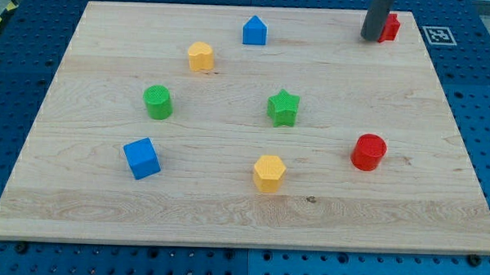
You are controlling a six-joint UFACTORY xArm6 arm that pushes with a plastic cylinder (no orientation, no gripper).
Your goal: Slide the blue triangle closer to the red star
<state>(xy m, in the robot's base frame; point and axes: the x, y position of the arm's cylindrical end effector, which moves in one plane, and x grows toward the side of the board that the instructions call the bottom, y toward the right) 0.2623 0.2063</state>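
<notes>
The blue triangle block (254, 30) sits near the view's top, middle of the wooden board (226, 210). A red block (389, 27), partly hidden behind the rod so its shape is unclear, sits at the view's top right corner. My tip (371, 38) rests on the board just left of that red block, touching or almost touching it. The tip is far to the right of the blue triangle.
A yellow block (200, 56) lies lower left of the blue triangle. A green cylinder (158, 102), green star (284, 108), blue cube (141, 158), yellow hexagon (269, 173) and red cylinder (369, 152) are spread over the board.
</notes>
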